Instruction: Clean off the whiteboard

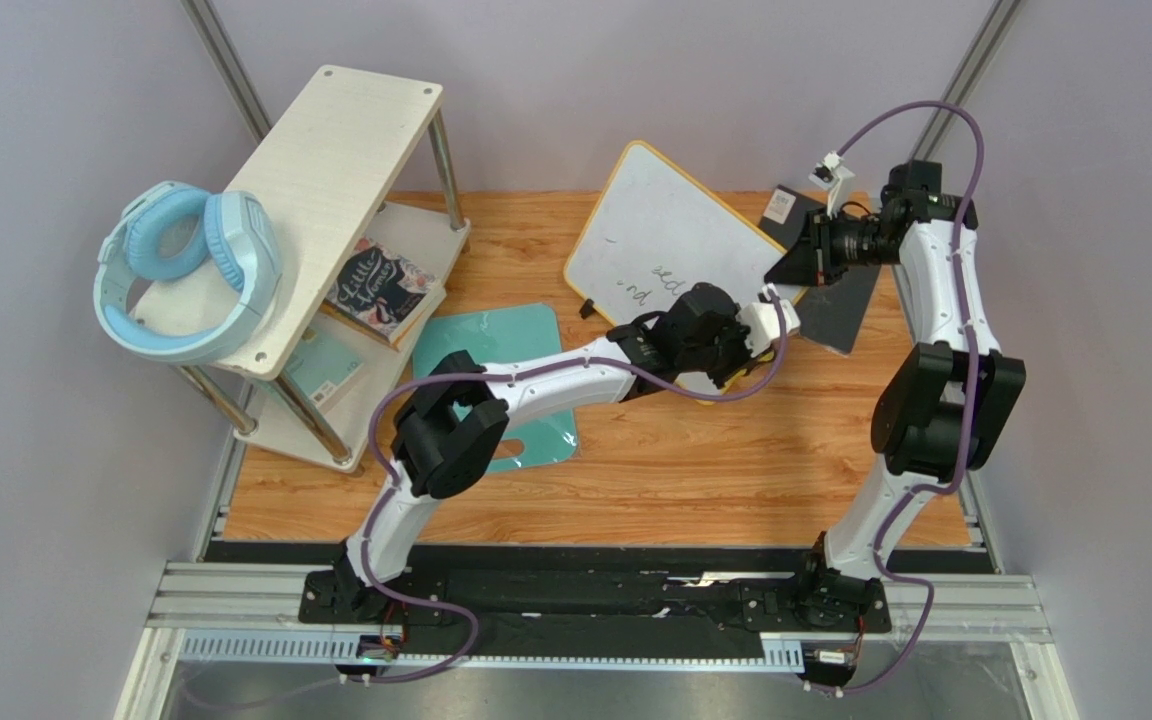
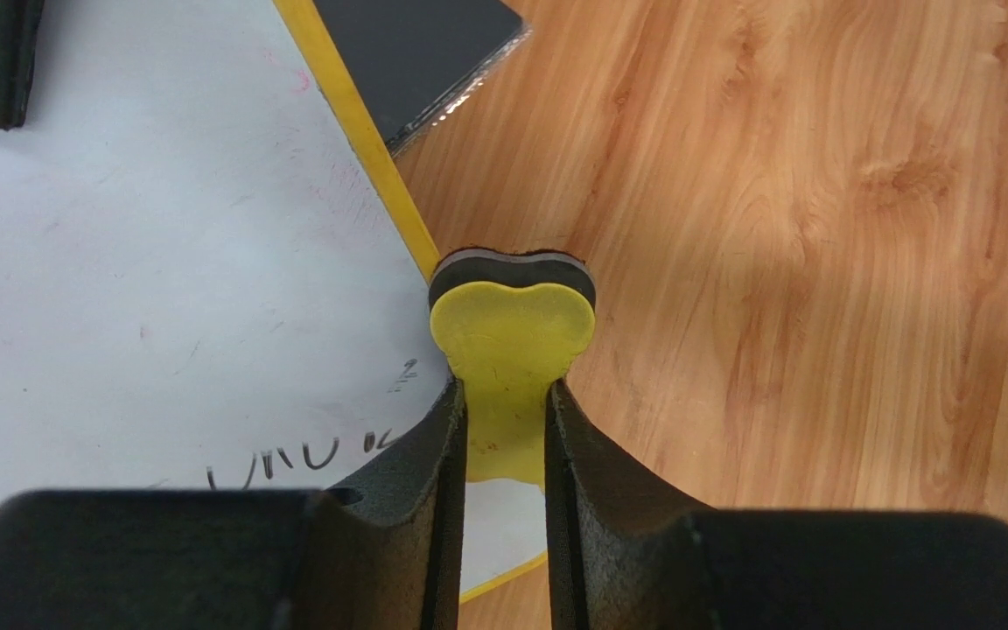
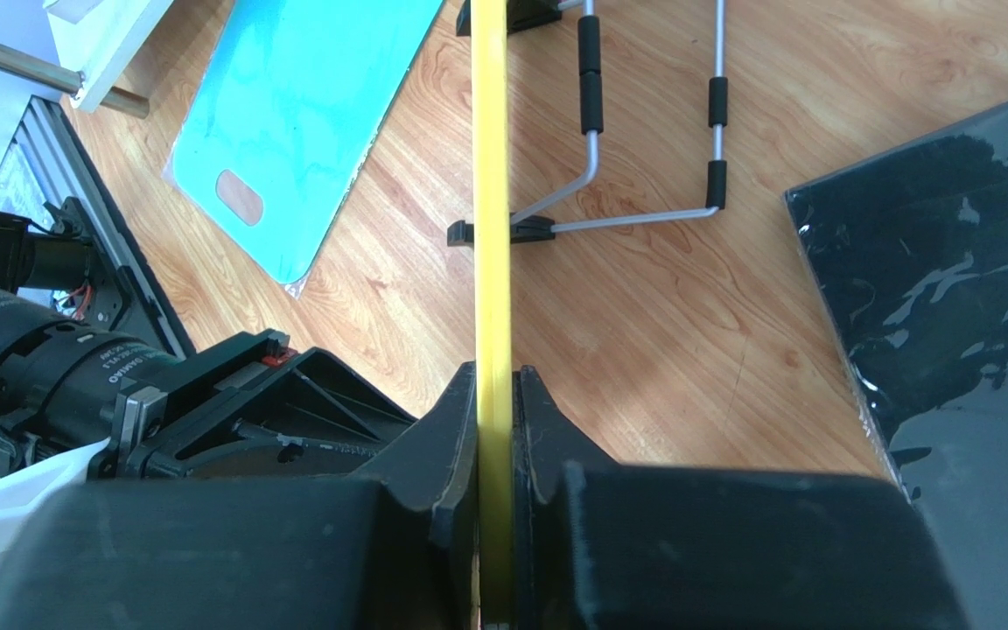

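Two claws share the whiteboard (image 1: pixel 669 225): one steadies, one wipes.
Right claw (image 3: pixel 494 394) is clenched on its rim, holding it propped at the far middle of the worktop (image 1: pixel 717 450). Left claw (image 2: pixel 507 400) grasps the yellow eraser (image 2: pixel 512 315) at the board's edge. Best to press the felt flat and sweep across the black writing (image 2: pixel 312 453), with the rim firmly pinned.

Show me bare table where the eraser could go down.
Largest patch: the table in front of the whiteboard, bordered by the teal cutting board, the right arm and the near rail. A smaller one: between the shelf and the whiteboard's left edge. Crowded: far right, where the right gripper clamps the whiteboard beside the dark panel and the left gripper holds the eraser.
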`<state>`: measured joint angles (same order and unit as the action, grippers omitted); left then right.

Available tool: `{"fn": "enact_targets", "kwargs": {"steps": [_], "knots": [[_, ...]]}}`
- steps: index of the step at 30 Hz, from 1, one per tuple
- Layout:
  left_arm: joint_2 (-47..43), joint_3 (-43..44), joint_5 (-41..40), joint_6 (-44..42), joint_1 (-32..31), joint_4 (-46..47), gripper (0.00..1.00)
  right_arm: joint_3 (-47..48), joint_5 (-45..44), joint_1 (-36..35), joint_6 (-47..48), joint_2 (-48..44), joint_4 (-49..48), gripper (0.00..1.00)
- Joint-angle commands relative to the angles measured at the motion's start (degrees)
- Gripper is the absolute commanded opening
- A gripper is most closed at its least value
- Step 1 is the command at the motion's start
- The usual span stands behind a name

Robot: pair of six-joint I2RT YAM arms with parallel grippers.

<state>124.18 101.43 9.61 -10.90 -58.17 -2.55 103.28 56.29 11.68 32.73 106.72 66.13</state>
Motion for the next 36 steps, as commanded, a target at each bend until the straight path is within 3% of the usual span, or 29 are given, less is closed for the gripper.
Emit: {"fn": "enact_targets", "kwargs": {"steps": [1, 5, 15, 25, 29, 36], "knots": [[0.62, -2.99, -11.26, 1.84, -0.1, 6.14, 0.0, -1.25, -2.24, -2.37, 1.02, -1.07, -1.97, 0.0], [1.68, -2.9, -19.77, 3.07, -0.19, 9.04, 0.0, 0.77, -2.15, -2.37, 1.28, 0.07, -0.56, 0.0], [5.37, 2.02, -34.03, 4.13, -0.1, 6.06, 0.0, 4.91, -2.24, -2.37, 2.07, 1.65, 2.51, 0.0], [-2.27, -8.61, -33.07, 2.37, -0.1, 14.84, 0.0, 11.84, -5.49, -2.37, 4.79, 6.04, 10.85, 0.0], [-2.45, -8.62, -36.14, 0.26, 0.16, 15.99, 0.0, 15.71, -7.33, -2.37, 6.02, 8.68, 14.99, 0.0], [-0.96, -5.9, -34.05, 1.49, 0.96, 14.59, 0.0, 14.75, -7.87, -2.37, 6.82, 8.24, 15.96, 0.0]]}}
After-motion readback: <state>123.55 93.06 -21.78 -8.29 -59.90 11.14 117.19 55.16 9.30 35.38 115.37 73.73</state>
